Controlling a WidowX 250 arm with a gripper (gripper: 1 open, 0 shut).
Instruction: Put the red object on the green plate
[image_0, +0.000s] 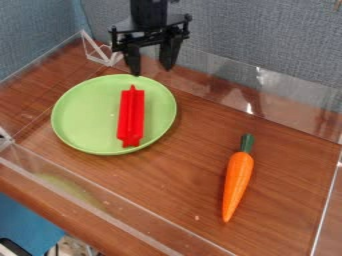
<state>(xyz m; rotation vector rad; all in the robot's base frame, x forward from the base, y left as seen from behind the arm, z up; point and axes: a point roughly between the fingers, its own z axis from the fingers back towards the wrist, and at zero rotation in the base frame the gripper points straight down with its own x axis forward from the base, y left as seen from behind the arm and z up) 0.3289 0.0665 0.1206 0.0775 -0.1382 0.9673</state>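
Starting at the left, the green plate (83, 132) sits on the wooden surface (187, 170), and the red object (130, 114) lies flat on it, running lengthwise near the plate's middle and a little toward its right half, wholly inside the rim as far as I can see. Above the plate's far edge hangs the tool (151, 63), pointing straight down with its two fingers spread wide apart and nothing between them; it is clear of the red object, touching neither it nor the plate. From where I stand the placing looks done, so the step in hand seems to be the withdrawal. To do that well, I would lift straight up off the plate's far rim before travelling sideways, keep the fingers spread so they cannot snag the bar's ridges, and avoid sweeping low across the plate, since a nudge could slide the light bar over the shallow rim. Just beyond the plate's far edge stands a small clear wire-like stand (102, 45), worth steering clear of. Well to the right of the plate lies an orange carrot (237, 185), out of the way.
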